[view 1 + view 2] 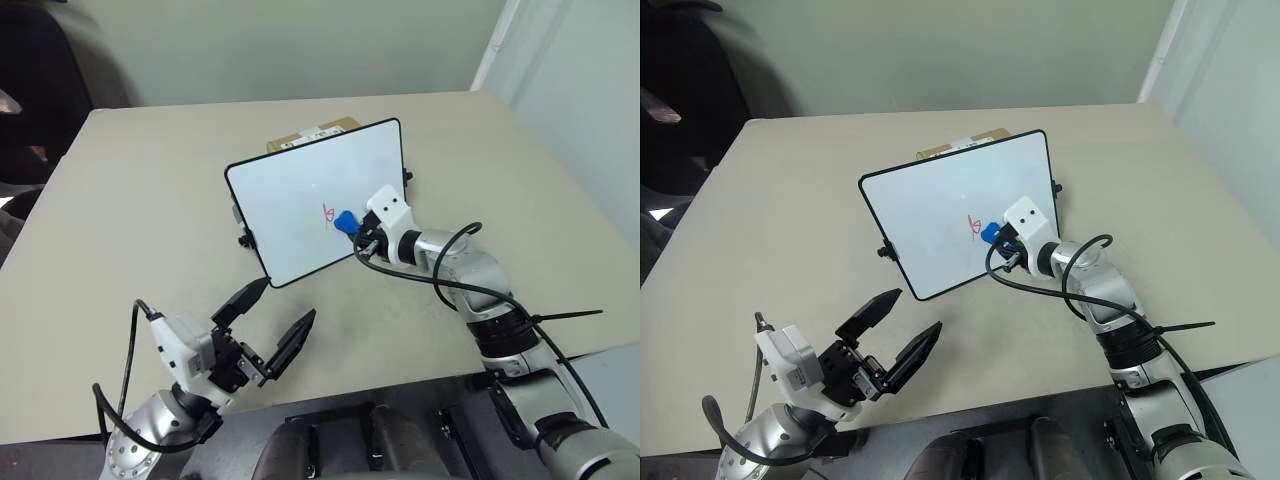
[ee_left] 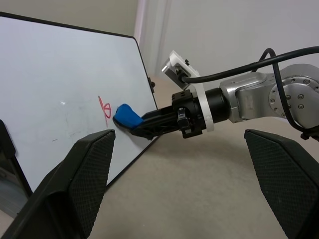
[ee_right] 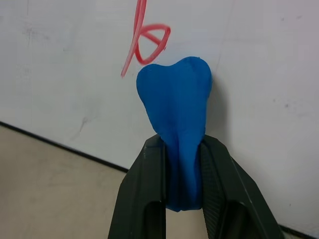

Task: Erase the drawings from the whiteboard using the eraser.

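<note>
Eraser (image 3: 175,114) pinched in the right gripper (image 1: 352,228), tip just beside the red drawings (image 1: 327,213) on the whiteboard (image 1: 290,190), left gripper (image 1: 270,322) wide.

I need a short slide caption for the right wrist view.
Right gripper pinches the blue eraser beside the red drawings on the whiteboard.

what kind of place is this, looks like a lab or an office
Probably an indoor lab or test room: a plain beige table against bare walls, with a propped whiteboard and a cardboard box behind it.
</note>
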Robot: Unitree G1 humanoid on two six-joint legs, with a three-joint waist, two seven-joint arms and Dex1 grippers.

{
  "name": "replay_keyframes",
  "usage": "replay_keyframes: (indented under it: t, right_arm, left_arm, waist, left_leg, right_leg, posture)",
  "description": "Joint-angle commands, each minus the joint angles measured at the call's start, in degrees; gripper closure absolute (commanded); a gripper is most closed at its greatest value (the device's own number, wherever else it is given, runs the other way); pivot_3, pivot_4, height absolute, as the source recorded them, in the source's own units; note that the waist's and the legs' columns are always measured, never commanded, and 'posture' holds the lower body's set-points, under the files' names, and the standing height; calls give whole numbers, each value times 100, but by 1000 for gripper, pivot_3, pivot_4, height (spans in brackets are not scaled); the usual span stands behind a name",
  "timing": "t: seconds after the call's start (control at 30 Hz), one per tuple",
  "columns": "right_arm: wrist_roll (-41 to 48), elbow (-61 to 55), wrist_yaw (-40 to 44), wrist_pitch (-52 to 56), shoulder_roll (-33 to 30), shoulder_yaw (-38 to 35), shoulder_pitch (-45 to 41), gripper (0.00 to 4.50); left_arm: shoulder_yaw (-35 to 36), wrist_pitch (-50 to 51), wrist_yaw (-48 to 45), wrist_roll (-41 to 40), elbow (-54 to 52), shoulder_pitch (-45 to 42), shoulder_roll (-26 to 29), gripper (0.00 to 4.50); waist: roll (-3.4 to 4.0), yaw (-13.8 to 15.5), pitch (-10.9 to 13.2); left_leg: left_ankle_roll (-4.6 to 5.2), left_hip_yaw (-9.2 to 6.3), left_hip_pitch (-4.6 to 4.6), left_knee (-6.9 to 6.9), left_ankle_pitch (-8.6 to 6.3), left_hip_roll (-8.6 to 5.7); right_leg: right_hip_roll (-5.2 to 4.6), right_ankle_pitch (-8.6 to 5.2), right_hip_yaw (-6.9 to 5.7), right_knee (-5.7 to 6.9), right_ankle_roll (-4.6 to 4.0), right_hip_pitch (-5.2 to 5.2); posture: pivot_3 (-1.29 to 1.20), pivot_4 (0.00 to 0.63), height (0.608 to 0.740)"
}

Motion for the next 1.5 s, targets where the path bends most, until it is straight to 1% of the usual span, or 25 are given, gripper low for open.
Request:
replay_keyframes:
  t: [0.03, 0.2, 0.33, 0.47, 0.6, 0.7, 0.87, 1.0, 1.07, 1.5]
  right_arm:
    - [-73, -31, 47, 69, -48, 74, -34, 3957]
    - [-27, -201, 97, 72, -20, 105, -240, 3957]
    - [72, -353, 65, 5, 191, 18, -625, 3957]
    - [30, -69, -23, -124, 420, -45, -1015, 3957]
    - [-66, 169, -44, -303, 515, 8, -1137, 3957]
    - [-121, 287, -18, -327, 529, 108, -1076, 3957]
    - [-224, 256, 47, -73, 348, 299, -698, 3957]
    - [-228, 124, 62, 197, 205, 365, -466, 3957]
    - [-220, 66, 72, 272, 163, 397, -392, 3957]
    - [-330, 210, 152, 293, 132, 517, -518, 3957]
  left_arm:
    - [48, -95, 3, -47, -267, 13, 1, 0]
    - [41, -90, -21, -52, -234, -22, 6, 0]
    - [28, -78, -52, -55, -172, -88, 18, 0]
    - [5, -66, -74, -46, -125, -143, 19, 0]
    - [-9, -67, -73, -24, -129, -143, 12, 0]
    - [-9, -76, -55, -8, -135, -132, 0, 0]
    - [-8, -107, -31, 24, -177, -63, -27, 0]
    - [15, -121, -30, 21, -183, -37, -37, 0]
    - [33, -122, -34, 11, -181, -35, -34, 0]
    - [115, -82, -32, -32, -163, -119, 10, 0]
  waist:
    - [0, 1, 0]
    - [0, -3, 0]
    - [1, -19, 1]
    - [1, -17, 1]
    - [1, 1, 0]
    - [0, 5, 0]
    - [-1, 1, -1]
    - [-1, -2, -1]
    - [-1, -2, -1]
    - [-1, -4, 0]
  left_leg:
    - [0, 0, 0, 0, 2, 0]
    - [-1, 0, 0, 0, 4, 0]
    - [-14, 1, -5, -5, 10, 0]
    - [-21, 0, -9, -12, 14, 4]
    - [-26, 0, -8, -13, 14, 4]
    - [-52, 2, -9, -7, 22, 2]
    - [-52, 2, -6, -6, 19, 4]
    - [-43, 1, -1, -2, 17, 3]
    - [-13, 2, 0, -2, 8, 3]
    - [-8, 0, -1, -3, 21, 3]
  right_leg:
    - [0, 2, 0, 0, -1, 0]
    - [0, 4, 0, -2, -1, 0]
    - [1, 3, 0, -1, -1, -6]
    - [6, 3, 0, 0, -2, -16]
    - [6, -2, -2, -6, -3, -16]
    - [3, -8, -1, -7, 1, -14]
    - [4, -9, -1, -3, 1, -11]
    - [4, -2, 0, -2, -6, -4]
    - [4, 6, 0, -2, -11, -3]
    - [5, 20, -1, -2, -13, -4]
  posture:
    - [0, 150, 740]
    - [0, 150, 740]
    - [0, 150, 740]
    - [0, 150, 740]
    - [0, 150, 740]
    - [0, 150, 740]
    - [0, 150, 740]
    - [0, 150, 740]
    - [0, 150, 740]
    - [0, 150, 740]
